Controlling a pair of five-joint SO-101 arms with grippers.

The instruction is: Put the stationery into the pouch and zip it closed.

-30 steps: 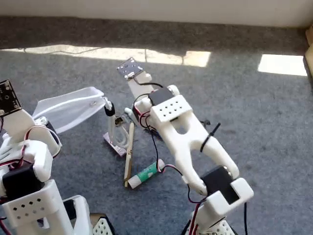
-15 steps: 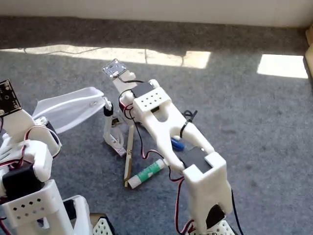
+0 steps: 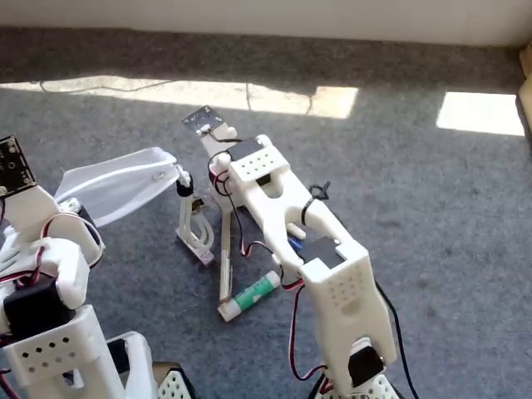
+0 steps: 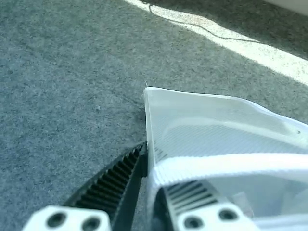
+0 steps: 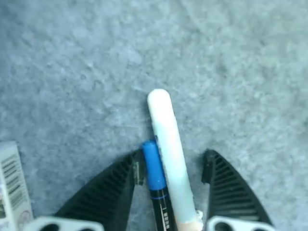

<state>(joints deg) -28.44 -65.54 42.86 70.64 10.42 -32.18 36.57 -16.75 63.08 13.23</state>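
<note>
Left gripper: we note the left gripper [image 4: 148, 166] clamped on one edge of the pouch, with the fabric pinched between its black ribbed jaws.
Pouch: the white mesh pouch [image 3: 116, 187] is held off the grey carpet [image 3: 432, 208] by that one end. It stretches out from the left arm [image 3: 41, 274] toward the middle of the scene. In the left wrist view its mesh side [image 4: 216, 130] bulges away from the jaws.
Right gripper: the right gripper [image 5: 173, 158] is spread wide and low over the carpet. One jaw stands on either side of two pens and closes on neither.
Between the jaws: a blue marker [image 5: 153, 168] and a white round-tipped stick [image 5: 166, 130] lie side by side, touching, on the carpet. The blue marker is next to one jaw.
Right arm: in the high view the right arm [image 3: 291, 216] leans out over the stationery. A sliver of the blue marker [image 3: 295, 245] shows beneath it.
Loose stationery: a wooden stick [image 3: 223, 258] and a green-and-white cylinder [image 3: 249, 293] lie on the carpet, and their near ends meet.
Unidentified: a white item with a pinkish base [image 3: 193, 229] sits between the pouch's free end and the wooden stick. We cannot tell what it is.
Edge of the right wrist view: a barcode-labelled item [image 5: 10, 185] lies on the carpet near the jaw on the marker's side.
</note>
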